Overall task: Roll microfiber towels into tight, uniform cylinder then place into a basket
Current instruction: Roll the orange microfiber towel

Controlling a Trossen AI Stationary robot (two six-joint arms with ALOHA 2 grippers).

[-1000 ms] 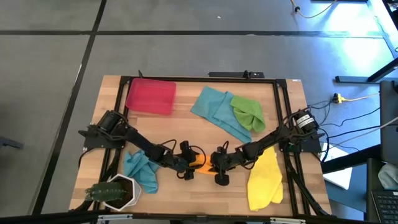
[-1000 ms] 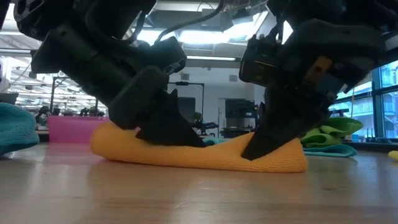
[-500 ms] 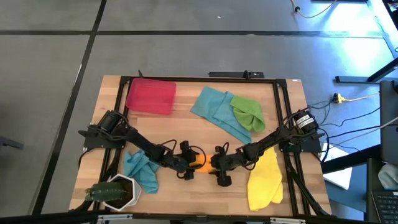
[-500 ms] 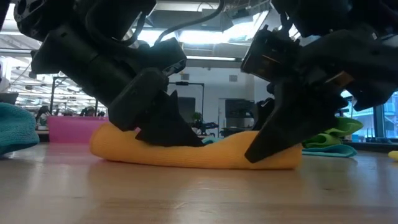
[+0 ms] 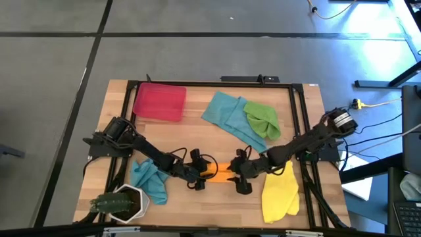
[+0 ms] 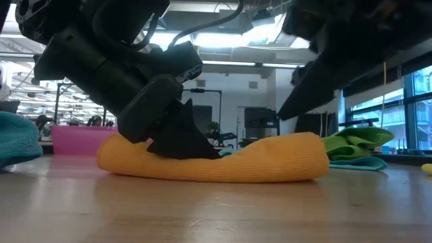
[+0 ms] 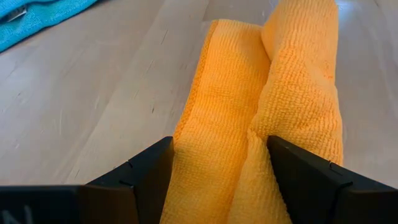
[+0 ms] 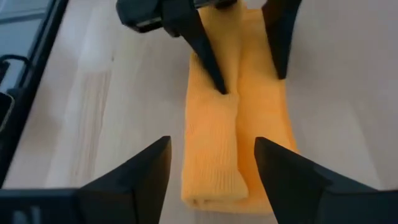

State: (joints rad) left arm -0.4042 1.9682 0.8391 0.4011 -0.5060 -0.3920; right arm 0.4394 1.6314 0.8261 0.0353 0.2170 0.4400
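Low over the bench (image 5: 217, 197), the left gripper (image 5: 199, 179) reaches in from its side, jaws spread wide astride one end of the folded orange towel (image 6: 216, 162), fingers pressed onto it. Opposite, the right gripper (image 5: 242, 179) hovers lifted clear beyond the towel's other end, jaws released and empty. Far off sits the red basket (image 5: 160, 101).

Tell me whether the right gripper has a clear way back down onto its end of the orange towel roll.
Probably yes. The right gripper is open and raised just off the orange towel roll, with nothing between them. The left gripper sits on the opposite end, clear of that path.
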